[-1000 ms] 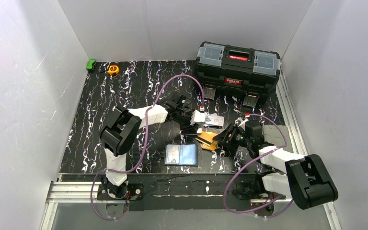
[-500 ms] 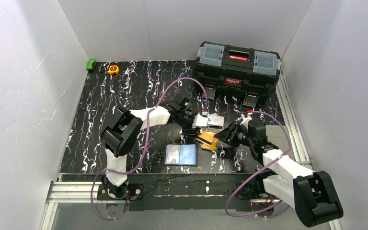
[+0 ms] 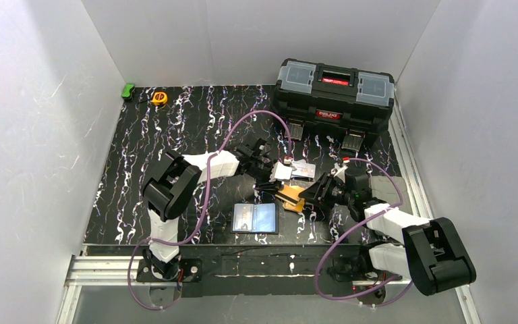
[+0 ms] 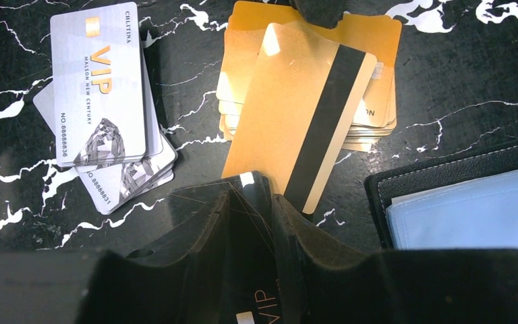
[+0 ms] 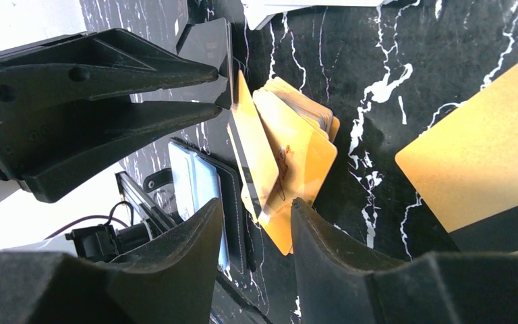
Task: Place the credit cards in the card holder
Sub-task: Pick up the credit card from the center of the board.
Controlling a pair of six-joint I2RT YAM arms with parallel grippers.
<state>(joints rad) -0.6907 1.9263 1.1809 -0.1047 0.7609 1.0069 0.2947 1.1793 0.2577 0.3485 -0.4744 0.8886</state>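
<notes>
Orange credit cards (image 3: 291, 196) lie in a stack (image 4: 374, 81) at mid-table, silver ones (image 4: 98, 81) just behind. My left gripper (image 4: 253, 199) is shut on a black VIP card (image 4: 256, 183), whose tip is at the edge of one orange card (image 4: 297, 115) that tilts up off the stack. In the right wrist view that tilted card (image 5: 256, 158) stands on edge, its lower corner just ahead of my open right gripper (image 5: 257, 206). The black card holder (image 3: 255, 218) lies open, its bluish sleeves (image 4: 472, 212) facing up.
A large black toolbox (image 3: 334, 91) stands at the back right. A yellow tape measure (image 3: 159, 98) and a green object (image 3: 129, 90) sit at the back left corner. A single orange card (image 5: 485, 155) lies to the right of the stack.
My right gripper has edged left toward the orange stack and its jaws have narrowed. The left gripper shifted slightly, still holding the black card.
</notes>
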